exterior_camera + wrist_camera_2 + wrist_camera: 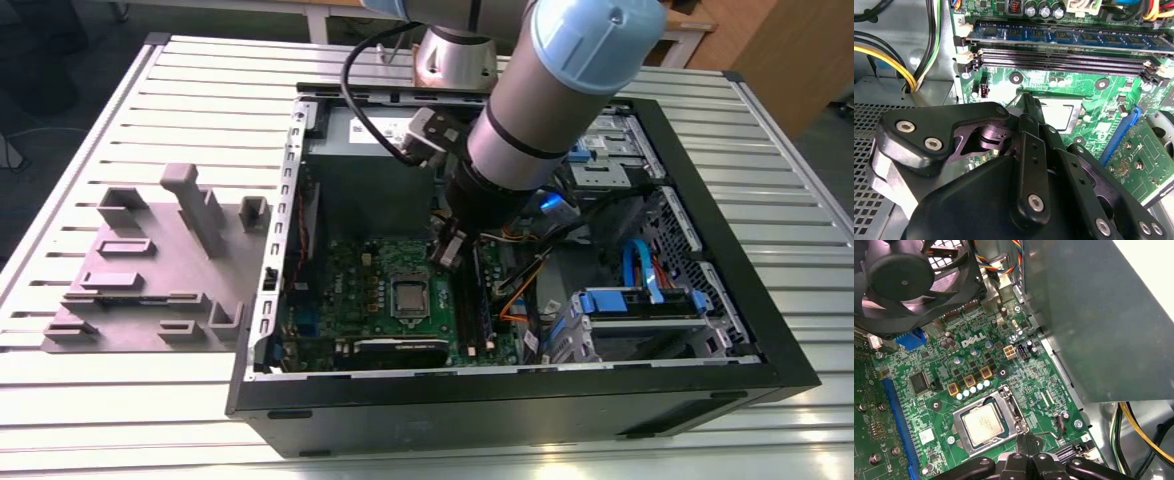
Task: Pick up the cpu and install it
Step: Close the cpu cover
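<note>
slatted metal table, computer case, grey fixture

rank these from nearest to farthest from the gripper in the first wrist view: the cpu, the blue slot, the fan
1. The cpu, seated in its socket just beside the gripper tips.
2. The blue slot, along the board's edge beyond the cpu.
3. The fan, at the board's far corner.

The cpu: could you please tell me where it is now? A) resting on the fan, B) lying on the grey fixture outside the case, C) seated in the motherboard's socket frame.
C: in the first wrist view the cpu lies flat inside the socket frame on the motherboard, beside the gripper.
</note>
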You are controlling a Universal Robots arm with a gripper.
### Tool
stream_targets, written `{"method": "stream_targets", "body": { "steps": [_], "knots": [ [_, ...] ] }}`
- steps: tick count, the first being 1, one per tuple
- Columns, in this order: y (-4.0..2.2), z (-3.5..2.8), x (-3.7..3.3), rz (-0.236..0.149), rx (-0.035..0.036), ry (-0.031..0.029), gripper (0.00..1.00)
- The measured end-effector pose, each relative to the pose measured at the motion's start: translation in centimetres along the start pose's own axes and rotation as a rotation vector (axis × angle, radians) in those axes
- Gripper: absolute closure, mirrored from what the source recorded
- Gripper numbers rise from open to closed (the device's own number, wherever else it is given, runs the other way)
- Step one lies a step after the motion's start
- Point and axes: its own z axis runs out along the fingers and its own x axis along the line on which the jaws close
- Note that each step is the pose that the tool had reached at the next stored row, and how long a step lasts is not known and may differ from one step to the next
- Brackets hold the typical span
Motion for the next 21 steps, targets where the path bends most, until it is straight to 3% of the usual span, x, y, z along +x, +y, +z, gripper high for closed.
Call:
{"method": "stream_targets", "body": {
  "steps": [5, 17, 19, 21],
  "knots": [
    [0.21, -0.57, 0.08, 0.002, 0.0035, 0.0072, 0.9],
    [0.22, -0.58, 0.09, 0.002, 0.006, 0.0061, 0.9],
    [0.32, -0.55, 0.14, 0.002, 0.0086, 0.0049, 0.9],
    [0.46, -0.52, 0.21, 0.0, 0.0154, 0.002, 0.9]
  ]
}}
